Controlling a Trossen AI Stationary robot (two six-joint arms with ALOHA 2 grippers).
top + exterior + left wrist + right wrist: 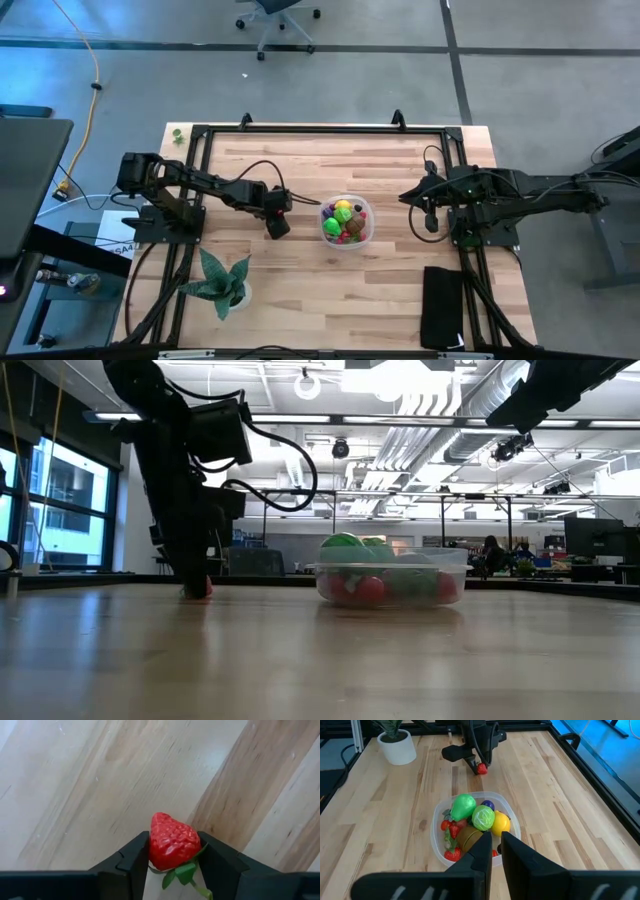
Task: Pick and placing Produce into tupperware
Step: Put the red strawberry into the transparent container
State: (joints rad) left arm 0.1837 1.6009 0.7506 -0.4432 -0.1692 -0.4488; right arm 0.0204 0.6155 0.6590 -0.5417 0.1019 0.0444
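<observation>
The clear tupperware (367,232) (452,567) (435,840) stands mid-table. It is filled with toy produce: a green pear (462,806), a green ball, yellow, purple and red pieces. My left gripper (278,228) (198,590) stands just left of it, fingers down at the table and shut on a red toy strawberry (172,842) (481,768). My right gripper (431,220) (496,851) hovers right of the container with its fingers shut, touching nothing. My left gripper pinches the strawberry's body (162,851) between its two fingers, one on each flank, near the green leafy end (184,872). The fingers come from above, pointing down. The strawberry's pointed tip (159,817) faces away from my wrist; in the low view the fruit (204,590) sits at the tabletop.
A spiky green potted plant (222,285) (396,742) stands near the table's front left. A black pad (441,305) lies at the near right. A small green piece (177,135) rests at the far left corner. Black frame rails (320,128) border the wooden table.
</observation>
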